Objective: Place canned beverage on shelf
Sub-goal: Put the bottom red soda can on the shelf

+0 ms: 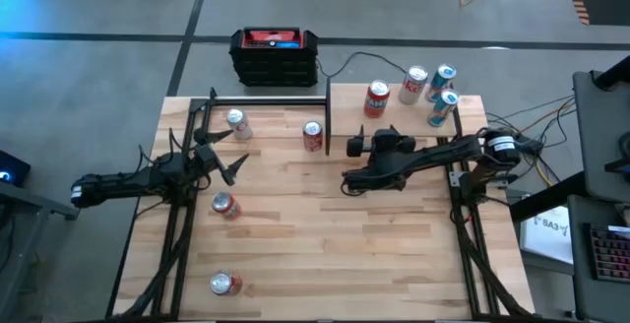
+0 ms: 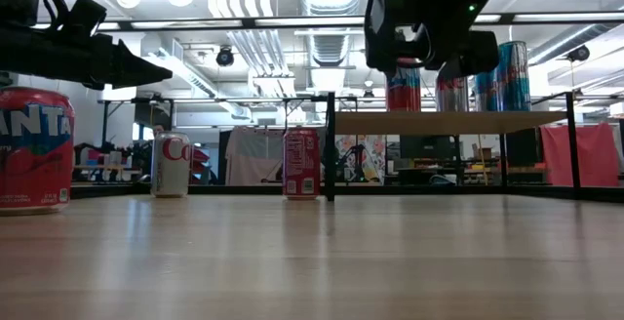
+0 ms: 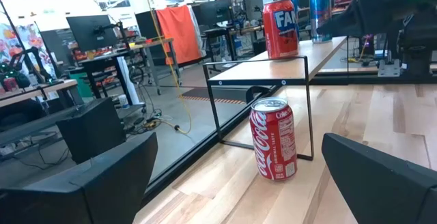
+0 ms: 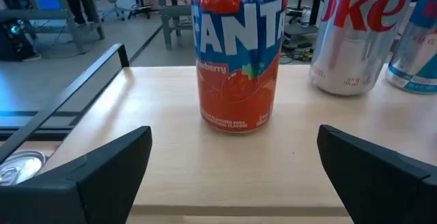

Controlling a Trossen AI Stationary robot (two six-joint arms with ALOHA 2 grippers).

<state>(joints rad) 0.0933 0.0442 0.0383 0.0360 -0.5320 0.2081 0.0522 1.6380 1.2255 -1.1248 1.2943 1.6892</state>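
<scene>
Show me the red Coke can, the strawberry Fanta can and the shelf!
Coke can [image 3: 274, 141]: left wrist view, middle of its label.
Fanta can [image 4: 239, 53]: right wrist view, its front label.
Shelf [image 4: 164, 149]: right wrist view, bare board.

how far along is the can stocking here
Done: four cans stand on the shelf, including a red Fanta can. In hand: nothing; the right tool hovers open just before the shelf's near edge, facing that Fanta, and the left tool is open toward the Coca-Cola can. Left: four cans sit on the table.
</scene>
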